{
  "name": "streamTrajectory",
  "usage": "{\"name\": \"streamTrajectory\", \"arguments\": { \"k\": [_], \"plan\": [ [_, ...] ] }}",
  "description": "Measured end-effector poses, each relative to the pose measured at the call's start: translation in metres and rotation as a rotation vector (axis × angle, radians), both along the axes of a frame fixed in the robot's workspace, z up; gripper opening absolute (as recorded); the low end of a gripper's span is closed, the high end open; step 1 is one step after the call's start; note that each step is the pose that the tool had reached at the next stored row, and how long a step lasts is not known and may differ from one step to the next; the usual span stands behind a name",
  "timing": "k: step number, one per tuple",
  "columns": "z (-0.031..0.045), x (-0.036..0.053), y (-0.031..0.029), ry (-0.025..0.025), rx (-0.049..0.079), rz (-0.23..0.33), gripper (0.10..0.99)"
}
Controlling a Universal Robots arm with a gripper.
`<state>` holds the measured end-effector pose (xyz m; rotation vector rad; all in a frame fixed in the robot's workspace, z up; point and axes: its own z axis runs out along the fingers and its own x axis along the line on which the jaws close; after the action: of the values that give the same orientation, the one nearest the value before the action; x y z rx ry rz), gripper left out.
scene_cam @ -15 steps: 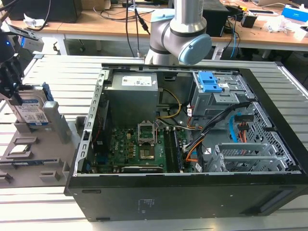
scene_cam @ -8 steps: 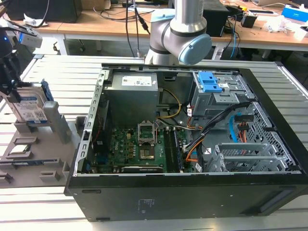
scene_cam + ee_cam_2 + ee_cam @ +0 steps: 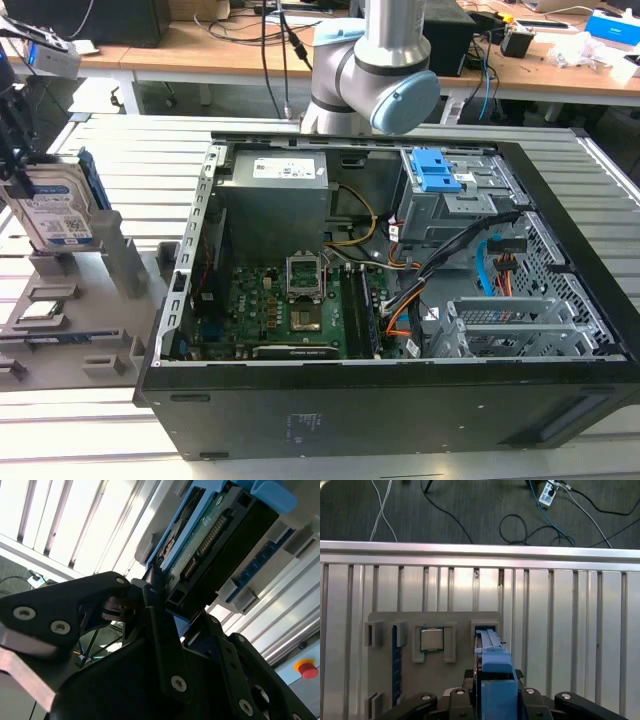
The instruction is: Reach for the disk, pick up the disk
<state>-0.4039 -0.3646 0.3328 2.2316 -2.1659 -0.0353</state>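
We're at the grey holder [image 3: 120,290] on the slatted bench [image 3: 120,140], towards the exterior view's left and right beside the open computer case [image 3: 400,400]. The disk [image 3: 55,215] stands upright on edge in its slot. In both wrist views the tool [image 3: 165,597] has its jaws narrow, clamped on the disk's blue-framed edge. As we judge it, the pick-up goes best with a square, firm pinch and a pull in line with the slot, no tilt, so that the plastic frame doesn't bind against the holder's posts.
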Motion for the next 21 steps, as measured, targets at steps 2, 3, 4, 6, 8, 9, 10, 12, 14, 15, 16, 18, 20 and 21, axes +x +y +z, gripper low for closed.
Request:
{"name": "streamTrajectory", "arguments": {
  "k": [2, 3, 4, 6, 8, 9, 10, 12, 14, 15, 16, 18, 20, 21],
  "plan": [
    [0.0048, 0.0, 0.0002, 0.0, 0.0, 0.0, 0.369],
    [0.0069, 0.0001, 0.0002, 0.0, 0.0, 0.0, 0.369],
    [0.0093, 0.0001, 0.0003, 0.0, 0.0, 0.0, 0.369],
    [0.0121, 0.0001, 0.0004, 0.0, 0.0, 0.0, 0.369],
    [0.0143, 0.0002, 0.0005, 0.0, 0.0, 0.0, 0.369],
    [0.0169, 0.0002, 0.0007, -0.0001, 0.0, 0.0, 0.369],
    [0.0183, 0.0002, 0.0007, 0.0, 0.0, 0.0, 0.369],
    [0.0223, 0.0003, 0.0009, 0.0, -0.001, 0.0, 0.369],
    [0.0287, 0.0003, 0.0012, 0.0, -0.001, 0.0, 0.369],
    [0.0307, 0.0003, 0.0013, 0.0, -0.002, 0.0, 0.369],
    [0.0321, 0.0004, 0.0014, -0.0001, -0.002, 0.0, 0.369],
    [0.0374, 0.0004, 0.0017, 0.0, -0.003, 0.0, 0.369],
    [0.0406, 0.0005, 0.0019, 0.0, -0.004, 0.0, 0.369],
    [0.0434, 0.0005, 0.002, 0.0, -0.004, 0.0, 0.369]
  ]
}}
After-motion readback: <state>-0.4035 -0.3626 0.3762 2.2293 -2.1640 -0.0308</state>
